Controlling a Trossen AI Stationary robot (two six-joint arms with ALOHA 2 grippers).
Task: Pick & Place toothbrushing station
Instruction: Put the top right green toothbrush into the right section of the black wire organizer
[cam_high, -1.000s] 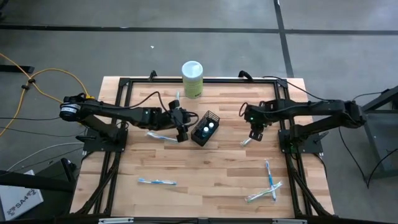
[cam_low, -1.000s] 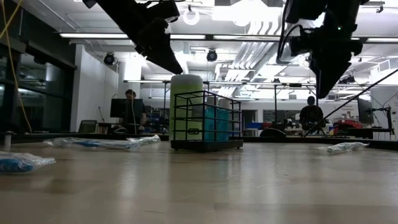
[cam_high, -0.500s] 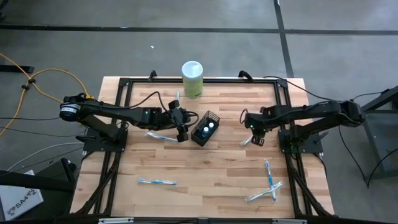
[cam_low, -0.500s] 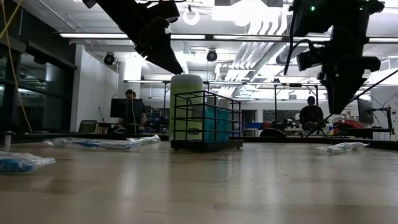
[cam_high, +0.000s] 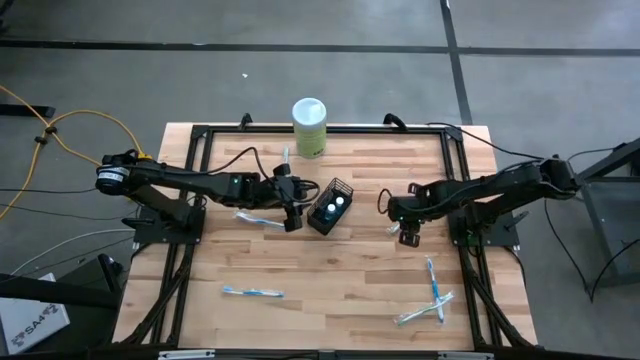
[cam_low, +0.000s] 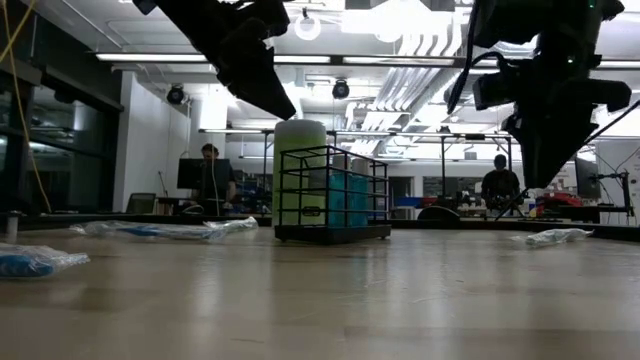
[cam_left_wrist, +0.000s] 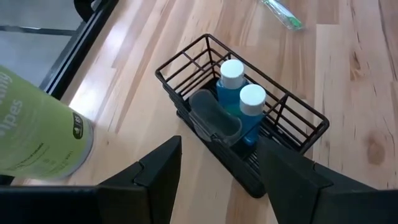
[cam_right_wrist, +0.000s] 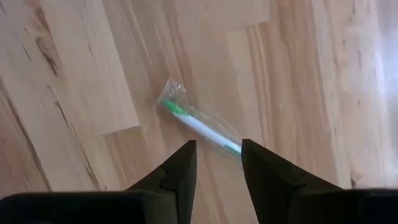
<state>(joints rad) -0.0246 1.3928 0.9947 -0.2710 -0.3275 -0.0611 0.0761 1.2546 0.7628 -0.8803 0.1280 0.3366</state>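
Two teal white-capped tubes (cam_left_wrist: 241, 106) stand inside the small black wire-mesh holder (cam_left_wrist: 186, 68), beside a clear plastic cup insert (cam_left_wrist: 214, 116); no toothbrush is visible in it. Judged from this, the tube portion is done and the toothbrush portion remains.

The left gripper (cam_left_wrist: 217, 171) hovers with fingers half open and empty; the holder sits just ahead of its fingertips. The pale green cylindrical canister with a white lid (cam_high: 309, 126) stands near, to one side of that gripper.

The right gripper (cam_right_wrist: 217, 163) is partly open and holds nothing. A wrapped white-and-green toothbrush (cam_right_wrist: 199, 123) lies on the wooden table (cam_high: 340, 270) just beyond its fingertips, apparently the next pick.

Several wrapped white-and-blue toothbrushes (cam_high: 432, 290) lie loose.
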